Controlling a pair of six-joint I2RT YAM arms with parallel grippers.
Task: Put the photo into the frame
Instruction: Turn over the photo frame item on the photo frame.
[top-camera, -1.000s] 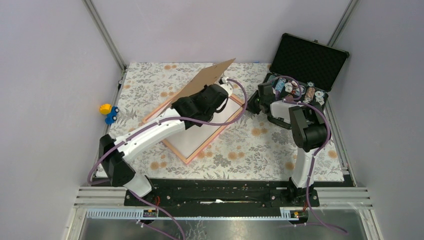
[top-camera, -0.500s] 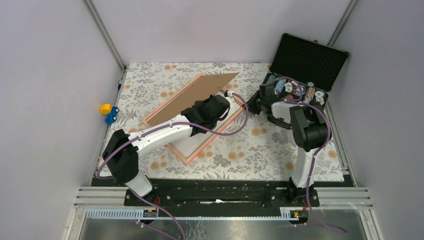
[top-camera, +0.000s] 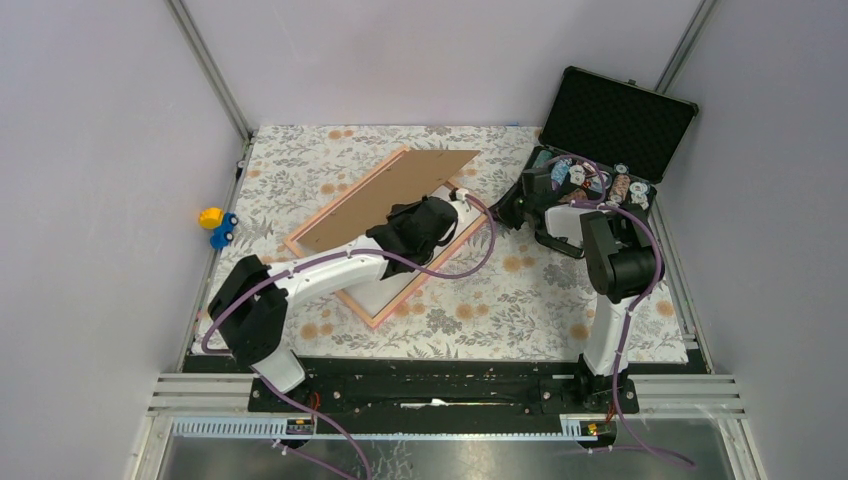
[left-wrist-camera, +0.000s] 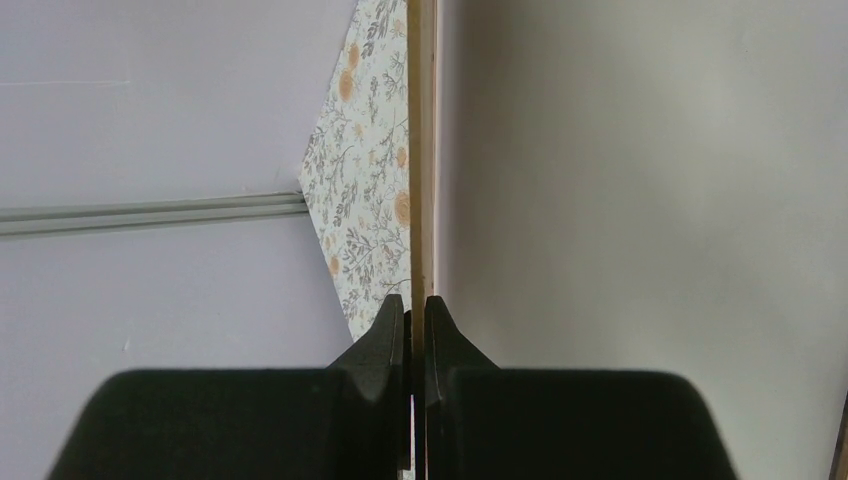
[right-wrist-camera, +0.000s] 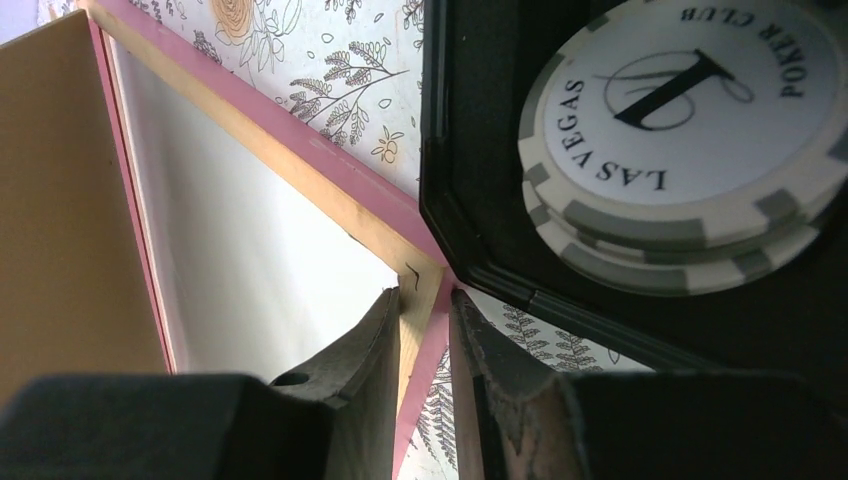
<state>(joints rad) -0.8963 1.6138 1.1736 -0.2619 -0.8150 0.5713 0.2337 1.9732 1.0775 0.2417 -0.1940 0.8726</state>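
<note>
Case (top-camera: 620, 115) crowds right tool (right-wrist-camera: 422, 300) pinching frame (right-wrist-camera: 330, 172) corner; left tool (left-wrist-camera: 414, 310) pinches tilted board (top-camera: 385, 190).

top external: high, looking down on the whole frame (top-camera: 398, 302) from its near side | left wrist: close, edge-on along the board (left-wrist-camera: 421, 150) over the frame | right wrist: tight on the frame's right corner | shared, top and right wrist: that corner
</note>
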